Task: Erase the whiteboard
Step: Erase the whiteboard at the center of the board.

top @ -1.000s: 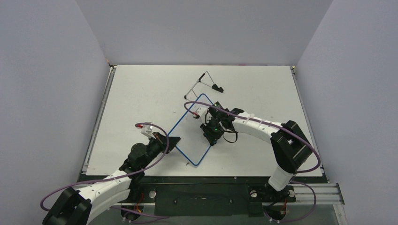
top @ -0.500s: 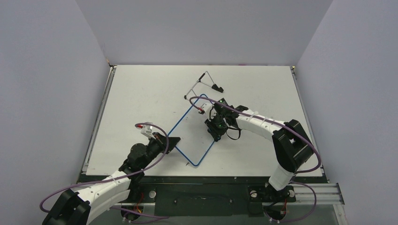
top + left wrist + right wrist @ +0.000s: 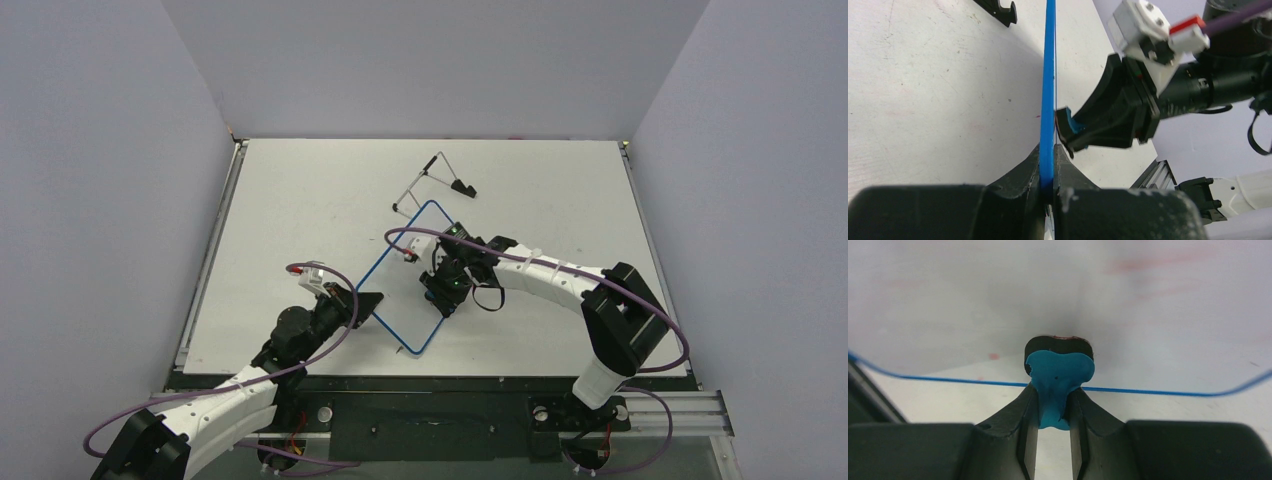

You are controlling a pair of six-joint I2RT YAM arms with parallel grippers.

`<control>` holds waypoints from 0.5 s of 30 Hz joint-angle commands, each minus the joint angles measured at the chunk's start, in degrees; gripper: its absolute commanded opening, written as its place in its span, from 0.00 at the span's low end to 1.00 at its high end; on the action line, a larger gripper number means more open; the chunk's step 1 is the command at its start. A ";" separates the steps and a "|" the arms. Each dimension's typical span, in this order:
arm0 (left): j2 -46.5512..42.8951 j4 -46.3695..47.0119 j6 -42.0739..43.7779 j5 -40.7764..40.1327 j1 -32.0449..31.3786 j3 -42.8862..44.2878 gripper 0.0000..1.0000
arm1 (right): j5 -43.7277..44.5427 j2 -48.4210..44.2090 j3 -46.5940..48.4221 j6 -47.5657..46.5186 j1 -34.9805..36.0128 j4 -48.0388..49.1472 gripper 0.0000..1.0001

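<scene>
A blue-framed whiteboard (image 3: 408, 262) lies tilted in the middle of the table. My left gripper (image 3: 368, 303) is shut on its near left edge; in the left wrist view the blue frame (image 3: 1049, 85) runs up from between the jaws. My right gripper (image 3: 440, 285) is shut on a blue eraser (image 3: 1059, 375) with a black felt base, pressed against the board surface (image 3: 998, 305). The eraser also shows in the left wrist view (image 3: 1074, 125). Faint red smudges remain on the board (image 3: 1158, 257).
A black and white wire stand (image 3: 437, 176) lies on the table beyond the board's far corner. The table edge with a metal rail (image 3: 660, 405) runs along the near side by the arm bases.
My right gripper moved with the eraser up toward the board's far corner, then back down and left toward the middle of the board. The left arm has held still.
</scene>
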 commanded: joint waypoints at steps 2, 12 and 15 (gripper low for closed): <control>-0.26 9.82 -1.57 2.32 -0.09 0.47 0.00 | 7.14 0.25 -0.89 5.10 -6.12 5.50 0.00; -0.75 10.01 -2.34 1.68 0.00 -0.19 0.00 | -4.73 -1.36 -0.22 -1.57 7.00 0.13 0.00; -2.14 8.45 -2.24 0.03 -0.02 -0.29 0.00 | -5.44 -1.14 -0.23 -5.13 11.12 -2.71 0.00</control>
